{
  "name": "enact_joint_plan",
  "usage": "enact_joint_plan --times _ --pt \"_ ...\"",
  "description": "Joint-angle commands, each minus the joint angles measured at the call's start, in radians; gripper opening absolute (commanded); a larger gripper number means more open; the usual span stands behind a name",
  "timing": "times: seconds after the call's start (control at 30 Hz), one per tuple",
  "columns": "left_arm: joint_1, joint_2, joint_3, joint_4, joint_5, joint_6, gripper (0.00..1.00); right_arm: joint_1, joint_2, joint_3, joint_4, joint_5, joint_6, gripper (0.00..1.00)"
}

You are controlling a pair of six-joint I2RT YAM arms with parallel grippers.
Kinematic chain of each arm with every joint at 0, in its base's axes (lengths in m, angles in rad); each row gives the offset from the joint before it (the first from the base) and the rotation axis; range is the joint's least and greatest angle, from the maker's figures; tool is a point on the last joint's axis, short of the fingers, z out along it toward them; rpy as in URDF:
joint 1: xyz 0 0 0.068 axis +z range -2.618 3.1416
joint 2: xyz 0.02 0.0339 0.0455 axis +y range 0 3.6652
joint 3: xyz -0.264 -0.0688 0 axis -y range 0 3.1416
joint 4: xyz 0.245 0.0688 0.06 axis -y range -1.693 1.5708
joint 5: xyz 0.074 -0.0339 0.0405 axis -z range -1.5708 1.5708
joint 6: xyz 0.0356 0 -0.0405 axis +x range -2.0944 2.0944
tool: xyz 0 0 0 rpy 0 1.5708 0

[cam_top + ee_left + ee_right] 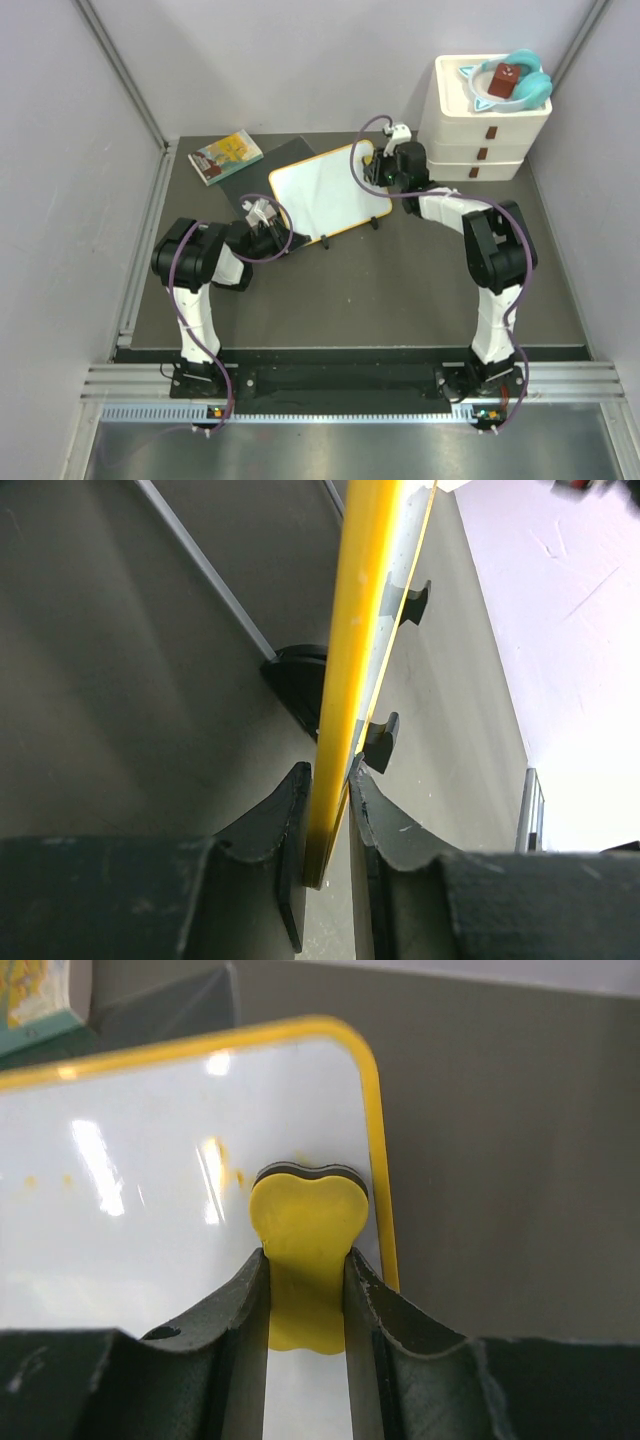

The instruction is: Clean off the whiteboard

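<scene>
Top view: the small rectangular whiteboard with a thin yellow-orange frame [325,195] lies tilted just above the middle of the frame on the dark grey table [400,290]. The left gripper [278,225] is at its lower-left edge and the right gripper [378,170] at its upper-right corner. A small colourful book [225,157] lies at upper left, and a stack of white plastic drawers [485,125] stands at upper right.

Left wrist view: the fingers are clamped on the board's yellow frame edge, which runs up the frame, with two small black feet [382,740] beside it.

Right wrist view: the fingers pinch a yellow waisted eraser with a dark underside [305,1225], set against the white surface near the rounded corner. Faint orange specks lie to its left.
</scene>
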Motion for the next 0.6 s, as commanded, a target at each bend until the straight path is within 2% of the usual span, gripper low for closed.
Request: enact_joint_plan --times 0.0,0.3,0.57 --pt "0.002 0.016 -0.022 -0.117 -0.063 0.047 0.0 -0.005 0.068 0.19 -0.052 -0.04 -0.001 0.0" --pt "-0.002 0.013 -0.019 -0.123 -0.065 0.053 0.0 0.006 0.162 0.411 -0.146 -0.057 -0.029 0.0" --pt "-0.004 0.011 -0.017 -0.129 -0.069 0.056 0.0 0.096 0.217 0.491 -0.2 -0.049 -0.035 0.0"
